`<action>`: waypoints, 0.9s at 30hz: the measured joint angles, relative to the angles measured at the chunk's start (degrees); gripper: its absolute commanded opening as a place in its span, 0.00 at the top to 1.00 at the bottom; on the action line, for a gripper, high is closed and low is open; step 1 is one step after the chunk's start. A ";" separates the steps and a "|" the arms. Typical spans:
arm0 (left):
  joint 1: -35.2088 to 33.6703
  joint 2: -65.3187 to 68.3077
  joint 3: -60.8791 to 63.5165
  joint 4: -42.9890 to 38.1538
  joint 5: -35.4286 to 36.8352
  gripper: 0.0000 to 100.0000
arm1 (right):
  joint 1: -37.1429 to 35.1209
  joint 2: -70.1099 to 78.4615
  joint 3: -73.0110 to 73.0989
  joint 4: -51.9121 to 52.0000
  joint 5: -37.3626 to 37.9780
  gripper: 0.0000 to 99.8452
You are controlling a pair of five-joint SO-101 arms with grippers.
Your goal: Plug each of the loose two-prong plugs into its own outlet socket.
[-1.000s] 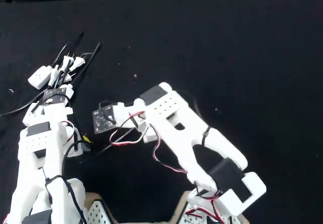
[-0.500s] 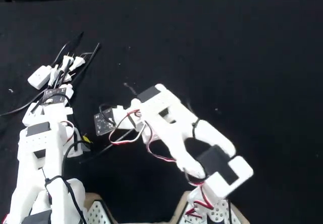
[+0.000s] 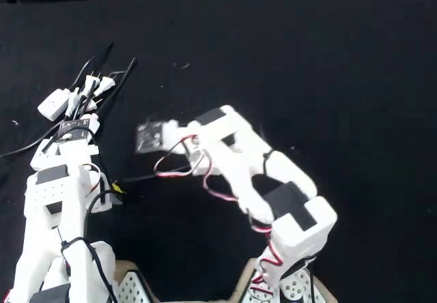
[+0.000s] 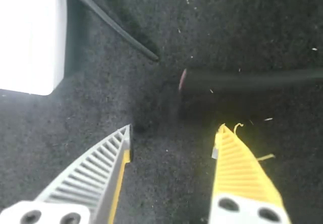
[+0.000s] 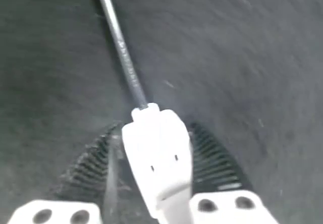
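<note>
One plug is in hand, and none looks seated yet.

High view: the white cluster of sockets and plugs lies tangled in black cords. Your left arm is right against it and your right arm is well apart.

Left wrist view: the left gripper hangs released over black cloth, with a white block, likely from that cluster, near one finger.

Right wrist view: the right gripper is clenched on a white plug, its cord trailing away.

By my reckoning, all the plugging remains.

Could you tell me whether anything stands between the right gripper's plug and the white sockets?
Only bare mat lies between the plug and the sockets; the left gripper hangs open close beside them, among black cords.
</note>
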 measured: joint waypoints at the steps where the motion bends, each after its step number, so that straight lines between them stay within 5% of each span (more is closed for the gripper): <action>1: 0.00 0.00 0.00 0.00 0.00 0.73 | 1.23 -0.09 0.00 0.09 -0.88 0.99; 6: 0.00 0.00 0.00 0.00 0.00 0.73 | 8.88 -4.84 0.09 0.09 -11.43 0.99; 17: 0.00 0.00 0.00 0.00 0.00 0.73 | 37.63 -12.48 -6.42 -1.23 -31.47 0.99; 27: 0.00 0.00 0.00 0.00 0.00 0.73 | 52.92 11.60 -36.66 5.01 -35.78 0.99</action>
